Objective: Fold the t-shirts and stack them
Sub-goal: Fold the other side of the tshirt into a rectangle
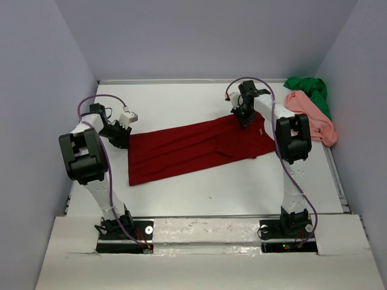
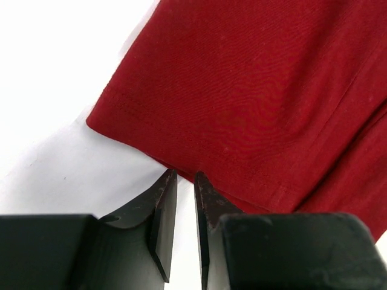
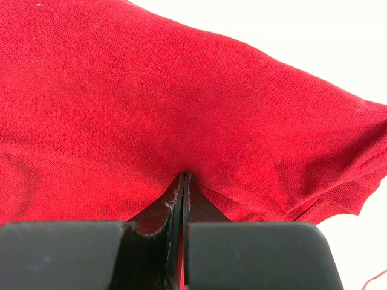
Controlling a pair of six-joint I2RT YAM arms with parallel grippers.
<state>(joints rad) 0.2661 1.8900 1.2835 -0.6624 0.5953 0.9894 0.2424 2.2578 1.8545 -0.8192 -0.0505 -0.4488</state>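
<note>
The dark red t-shirt (image 1: 193, 148) lies as a long folded band across the middle of the table. My left gripper (image 1: 124, 142) sits at the shirt's left hem. In the left wrist view it (image 2: 184, 175) is open by a narrow gap, with only white table between the fingers and the hem (image 2: 181, 145) just beyond the tips. My right gripper (image 1: 245, 118) is at the shirt's far right part. It (image 3: 183, 175) is shut on a pinch of the red cloth (image 3: 151, 103). The salmon pink t-shirt (image 1: 311, 115) and the bright green t-shirt (image 1: 311, 90) lie crumpled at the far right.
The white table (image 1: 181, 103) is boxed in by grey walls on the left, back and right. The two crumpled shirts lie against the right wall. Both arm bases (image 1: 124, 229) (image 1: 290, 226) stand on the near edge.
</note>
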